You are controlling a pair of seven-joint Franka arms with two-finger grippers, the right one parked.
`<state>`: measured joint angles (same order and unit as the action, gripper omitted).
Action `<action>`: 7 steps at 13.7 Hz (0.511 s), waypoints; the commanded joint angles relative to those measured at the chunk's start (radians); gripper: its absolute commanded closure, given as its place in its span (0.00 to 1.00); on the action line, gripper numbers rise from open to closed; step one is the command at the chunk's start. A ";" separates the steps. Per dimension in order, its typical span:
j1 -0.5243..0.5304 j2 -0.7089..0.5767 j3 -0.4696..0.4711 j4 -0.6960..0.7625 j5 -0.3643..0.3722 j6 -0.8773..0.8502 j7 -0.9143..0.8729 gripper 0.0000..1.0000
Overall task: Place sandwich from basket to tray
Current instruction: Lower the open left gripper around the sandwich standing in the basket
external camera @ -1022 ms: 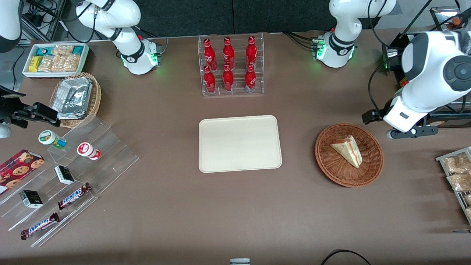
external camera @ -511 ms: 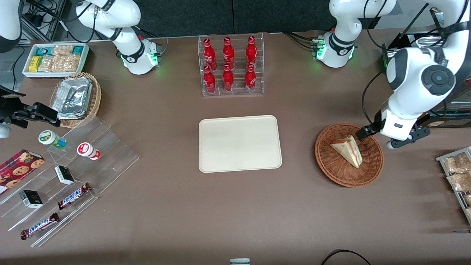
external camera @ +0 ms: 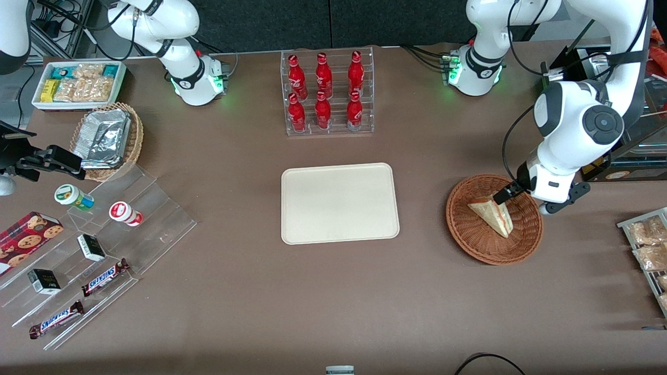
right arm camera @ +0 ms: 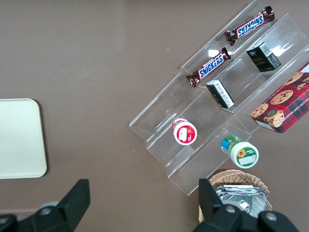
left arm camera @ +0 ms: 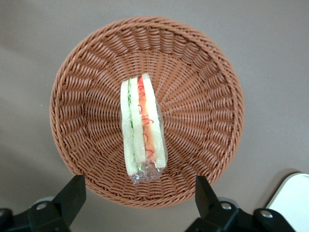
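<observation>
The sandwich (external camera: 493,213), a wrapped wedge with red and light layers, lies in the round reddish-brown basket (external camera: 469,234) toward the working arm's end of the table. In the left wrist view the sandwich (left arm camera: 142,128) rests mid-basket (left arm camera: 203,82), cut edge up. My left gripper (external camera: 523,202) is open and empty, hovering above the basket on the side farther from the front camera. Its fingers (left arm camera: 72,198) hang well above the sandwich's wrapped end. The cream tray (external camera: 340,203) lies empty at the table's middle; its corner shows in the wrist view (left arm camera: 295,199).
A clear rack of red bottles (external camera: 327,94) stands farther from the front camera than the tray. A wire rack of snack packets (external camera: 649,250) sits near the basket at the table's edge. Stepped acrylic shelves (external camera: 104,245) and a tan basket of foil trays (external camera: 107,138) lie toward the parked arm's end.
My left arm has swung in from the table's end and lowered toward the basket, bringing the open gripper over it. The sandwich and tray have not moved.
</observation>
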<state>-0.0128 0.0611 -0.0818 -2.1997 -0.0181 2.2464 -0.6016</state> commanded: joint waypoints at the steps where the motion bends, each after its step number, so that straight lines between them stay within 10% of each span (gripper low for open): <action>1: -0.007 0.034 0.005 -0.008 -0.010 0.032 -0.013 0.00; 7: -0.004 0.124 0.005 -0.008 -0.017 0.113 -0.027 0.00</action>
<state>-0.0120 0.1628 -0.0807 -2.2055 -0.0213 2.3250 -0.6067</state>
